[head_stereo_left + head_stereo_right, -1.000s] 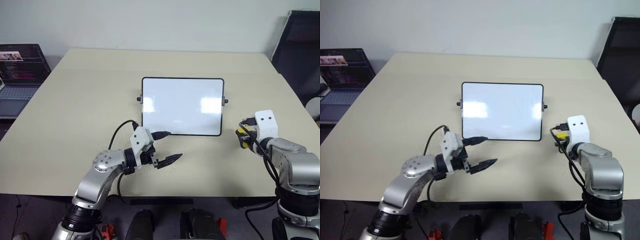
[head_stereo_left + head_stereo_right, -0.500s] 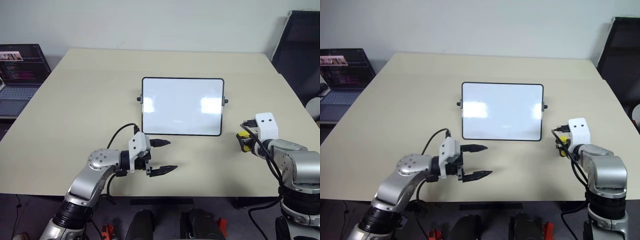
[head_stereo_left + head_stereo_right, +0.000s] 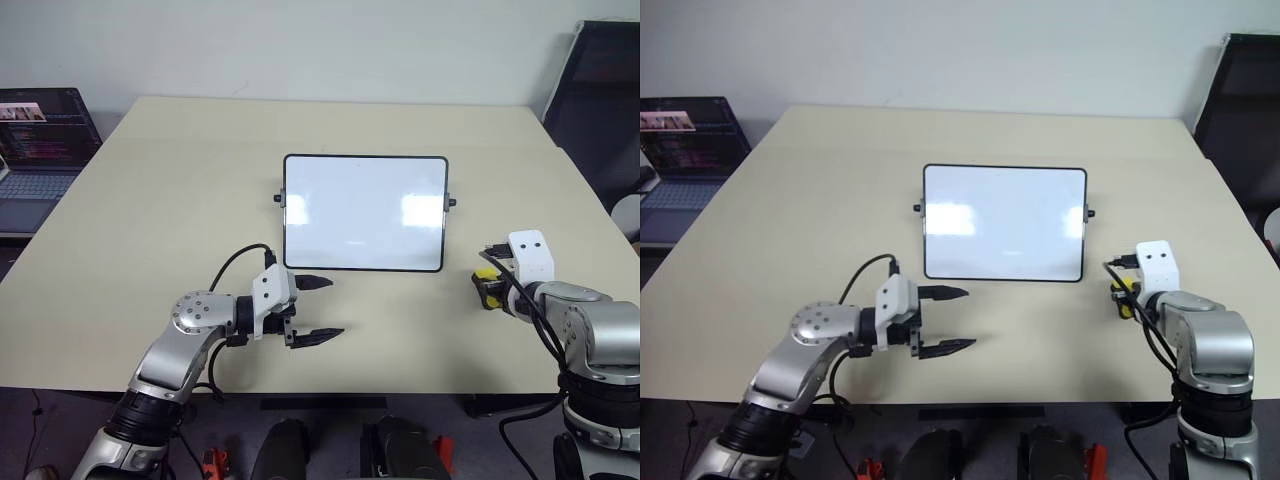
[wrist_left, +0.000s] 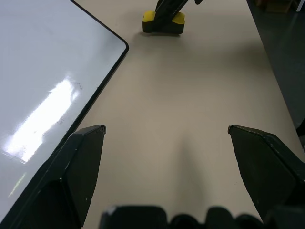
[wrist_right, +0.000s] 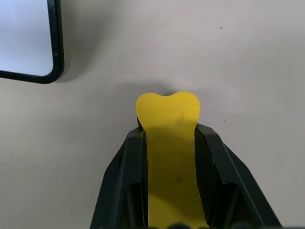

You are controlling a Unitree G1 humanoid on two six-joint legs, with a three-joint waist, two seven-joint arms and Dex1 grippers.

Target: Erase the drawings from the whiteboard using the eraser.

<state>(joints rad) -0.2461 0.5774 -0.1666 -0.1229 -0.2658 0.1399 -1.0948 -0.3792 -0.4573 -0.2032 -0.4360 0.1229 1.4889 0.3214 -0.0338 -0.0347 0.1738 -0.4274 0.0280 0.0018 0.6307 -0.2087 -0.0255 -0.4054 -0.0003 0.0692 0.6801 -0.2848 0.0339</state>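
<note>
The whiteboard (image 3: 363, 212) stands at the table's middle, black-framed, its face plain white with glare patches. The drawings are out of view. My left gripper (image 3: 336, 306) hovers open just in front of the board's near left corner, pointing right, with nothing between its fingers (image 4: 81, 162). Right of the board, my right gripper (image 3: 487, 287) is shut on the eraser (image 5: 169, 143), a yellow block with a black underside. The eraser's end (image 3: 485, 273) sticks out past the fingers, low over the table and apart from the board's corner (image 5: 28, 43).
The beige table (image 3: 190, 190) has bare room all around the board. A laptop (image 3: 35, 140) stands open off the table's far left. A black chair (image 3: 600, 90) stands at the back right. The table's near edge runs just below both arms.
My left gripper has drawn back from the board's near left corner, toward the left and the near edge, and has rolled a little. The right gripper still holds the eraser in place.
</note>
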